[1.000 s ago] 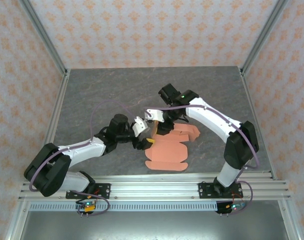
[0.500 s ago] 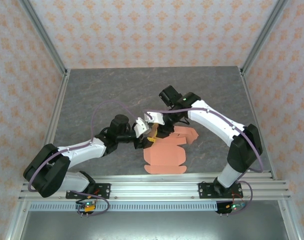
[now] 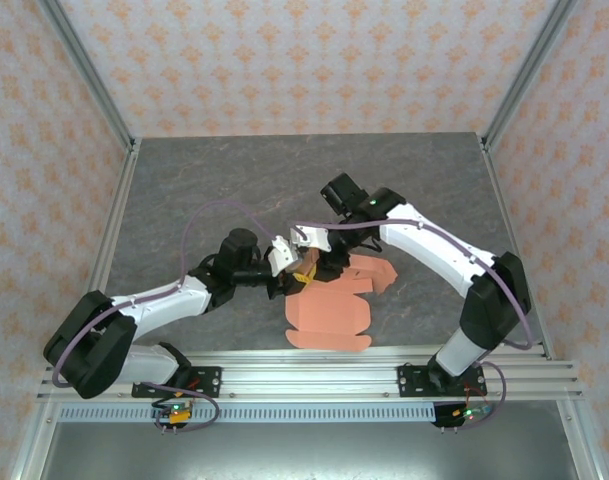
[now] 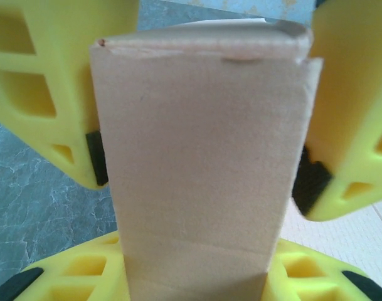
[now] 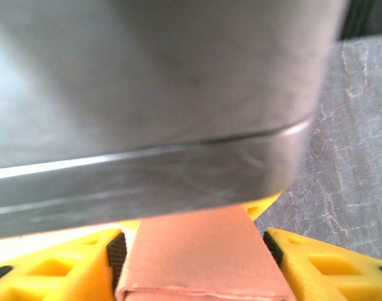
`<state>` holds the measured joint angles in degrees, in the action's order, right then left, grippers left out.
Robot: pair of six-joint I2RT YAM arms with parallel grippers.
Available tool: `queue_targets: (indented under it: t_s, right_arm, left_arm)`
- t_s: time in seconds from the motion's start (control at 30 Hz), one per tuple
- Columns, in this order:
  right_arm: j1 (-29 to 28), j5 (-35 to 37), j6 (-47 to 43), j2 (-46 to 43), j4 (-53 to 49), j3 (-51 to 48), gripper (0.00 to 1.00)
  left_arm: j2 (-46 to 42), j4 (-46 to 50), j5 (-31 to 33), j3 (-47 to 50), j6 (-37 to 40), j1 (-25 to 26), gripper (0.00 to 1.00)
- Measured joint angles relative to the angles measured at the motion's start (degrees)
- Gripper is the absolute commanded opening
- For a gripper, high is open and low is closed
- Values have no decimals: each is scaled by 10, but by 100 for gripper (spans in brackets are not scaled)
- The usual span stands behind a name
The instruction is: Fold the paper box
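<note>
Salmon paper box (image 3: 329,318) near table's (image 3: 234,180) front edge.

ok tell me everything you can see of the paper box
The paper box is thin salmon-orange card, mostly a flat die-cut sheet with tabs and flaps, lying on the grey table. Its far-left part is folded up into a narrow upright strip, creased across the top, brownish on its inner face. The left tool grips that strip; the right tool's yellow fingers flank it, contact unclear.
</note>
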<state>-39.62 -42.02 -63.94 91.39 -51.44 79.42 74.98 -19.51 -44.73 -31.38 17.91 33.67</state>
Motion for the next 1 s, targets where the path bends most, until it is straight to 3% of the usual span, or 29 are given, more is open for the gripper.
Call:
queue_targets:
  t_s: [0.17,0.3,0.53,0.67,0.77,1.0]
  right_arm:
    - [16,15,42,-80,71,-61,67]
    - [61,49,124,-176,184,-144,72]
    - [216,108,335,-267,362,-279,70]
    - [296,162,469,-258,427,-331,55]
    - [350,174,541,-217,461,-338,59]
    - [360,79,518,-104,479,-326,60]
  left_arm:
    - [7,21,5,-24,-21,-3,32]
    - [23,23,12,-41,-61,-19,32]
    - [32,-39,49,-6,-161,-54,32]
    - [32,-70,58,17,-201,-72,32]
    - [32,-79,62,20,-216,-75,32]
    - [23,-99,49,22,-238,-76,32]
